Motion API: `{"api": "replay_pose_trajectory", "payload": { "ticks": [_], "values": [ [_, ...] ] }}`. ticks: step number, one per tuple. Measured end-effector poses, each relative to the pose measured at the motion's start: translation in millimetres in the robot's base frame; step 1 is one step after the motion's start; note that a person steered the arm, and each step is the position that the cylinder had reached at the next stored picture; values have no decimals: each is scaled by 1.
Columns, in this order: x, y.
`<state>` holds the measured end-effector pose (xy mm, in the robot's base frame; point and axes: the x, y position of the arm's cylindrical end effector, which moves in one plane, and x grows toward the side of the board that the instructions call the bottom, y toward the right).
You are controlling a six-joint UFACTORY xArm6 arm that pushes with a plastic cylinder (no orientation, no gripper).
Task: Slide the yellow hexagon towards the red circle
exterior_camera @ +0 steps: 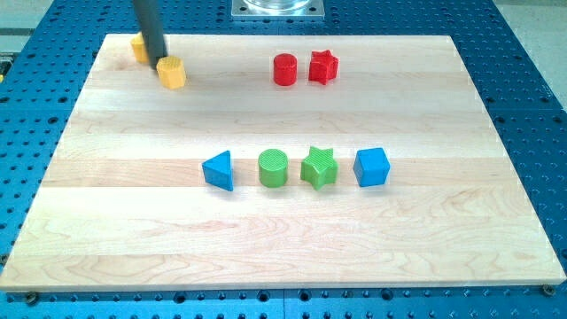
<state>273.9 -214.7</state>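
The yellow hexagon (172,73) lies near the view's top left of the wooden board (283,239). My tip (157,60) stands just to its upper left, touching or almost touching it. The red circle (284,69) lies well to the hexagon's right, near the view's top centre. A second yellow block (138,48) lies behind the rod at the top left, partly hidden, shape unclear.
A red star (323,66) sits right beside the red circle. Across the middle lie a blue triangle (219,170), a green circle (274,167), a green star (318,167) and a blue cube (371,167).
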Motion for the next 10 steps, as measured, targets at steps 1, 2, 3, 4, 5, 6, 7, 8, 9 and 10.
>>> {"api": "replay_pose_trajectory", "payload": {
  "ticks": [1, 2, 3, 4, 5, 6, 7, 8, 9, 10],
  "values": [
    [14, -34],
    [14, -35],
    [14, -35],
    [28, -23],
    [38, 23],
    [46, 66],
    [73, 72],
    [53, 21],
    [20, 30],
    [20, 103]
  ]
}}
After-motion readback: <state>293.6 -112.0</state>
